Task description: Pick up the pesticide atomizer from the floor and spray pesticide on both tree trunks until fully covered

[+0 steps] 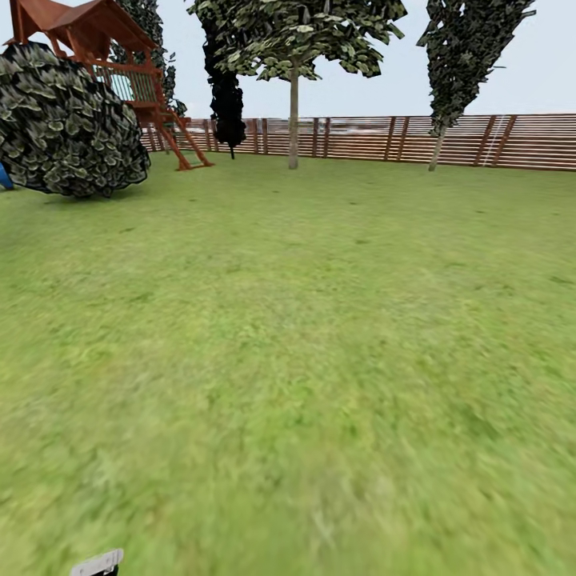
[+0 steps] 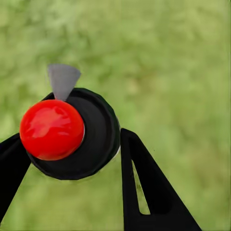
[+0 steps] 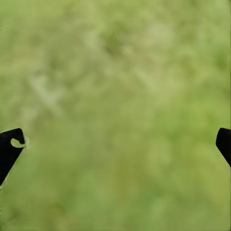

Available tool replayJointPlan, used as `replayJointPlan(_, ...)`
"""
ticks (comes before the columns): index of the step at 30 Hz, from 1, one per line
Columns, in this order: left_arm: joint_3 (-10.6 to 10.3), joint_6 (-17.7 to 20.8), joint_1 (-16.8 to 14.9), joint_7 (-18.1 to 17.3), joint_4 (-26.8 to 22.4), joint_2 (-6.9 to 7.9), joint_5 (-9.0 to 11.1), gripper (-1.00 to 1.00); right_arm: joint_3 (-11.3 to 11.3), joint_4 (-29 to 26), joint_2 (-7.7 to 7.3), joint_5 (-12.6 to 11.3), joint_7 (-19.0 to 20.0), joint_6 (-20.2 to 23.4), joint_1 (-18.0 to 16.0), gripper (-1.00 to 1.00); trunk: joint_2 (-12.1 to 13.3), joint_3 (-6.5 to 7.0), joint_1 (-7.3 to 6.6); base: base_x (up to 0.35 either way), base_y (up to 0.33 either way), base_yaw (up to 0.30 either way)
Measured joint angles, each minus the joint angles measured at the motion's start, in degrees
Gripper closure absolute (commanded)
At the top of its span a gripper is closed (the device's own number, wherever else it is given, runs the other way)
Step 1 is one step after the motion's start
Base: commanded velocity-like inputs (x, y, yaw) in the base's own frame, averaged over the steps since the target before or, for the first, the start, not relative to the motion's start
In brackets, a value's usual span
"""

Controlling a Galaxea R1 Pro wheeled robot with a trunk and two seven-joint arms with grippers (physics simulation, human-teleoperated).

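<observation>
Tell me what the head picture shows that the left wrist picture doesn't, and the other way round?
Head view alone: two trees with bare trunks, a fence, a big bush and a wooden play tower. Left wrist view alone: the left gripper shut on the atomizer, its red knob facing the camera. Both share the green lawn.

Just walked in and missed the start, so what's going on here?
The robot is out on a fenced lawn. Its left gripper is shut on the atomizer, a dark bottle with a red knob, held over grass. The right gripper is open with nothing between its fingers. Two pale-trunked trees stand far ahead by the fence; no spray is visible yet, so the spraying seems not to have begun.
</observation>
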Motion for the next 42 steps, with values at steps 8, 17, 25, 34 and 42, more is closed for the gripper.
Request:
replayJointPlan(8,-0.05,-0.03,0.01,0.00,0.18,0.00,-0.08,1.00,-0.01,0.00,0.00,-0.04,0.00,0.00,0.00,-1.00,0.00,0.00,0.00,0.335,0.080,0.000)
replayJointPlan(17,-0.04,-0.03,0.09,0.25,0.18,0.00,-0.05,1.00,-0.01,0.00,0.00,-0.04,0.00,0.00,0.00,-1.00,0.00,0.00,0.00,0.335,0.080,0.000)
replayJointPlan(25,-0.05,-0.02,0.09,0.31,0.18,0.00,-0.05,1.00,-0.01,0.00,0.00,-0.05,-0.01,0.00,0.00,-1.00,0.00,0.00,0.00,0.335,0.080,0.000)
replayJointPlan(34,-0.06,-0.04,0.09,0.32,0.18,0.00,0.05,1.00,0.01,0.00,0.00,-0.01,0.00,0.03,0.01,-1.00,0.00,0.00,0.00,0.335,0.080,0.000)
replayJointPlan(42,-0.06,-0.10,0.09,0.31,0.18,0.00,0.05,1.00,-0.01,0.00,0.00,-0.02,0.00,0.02,0.00,-1.00,0.00,0.00,0.00,0.335,0.080,0.000)
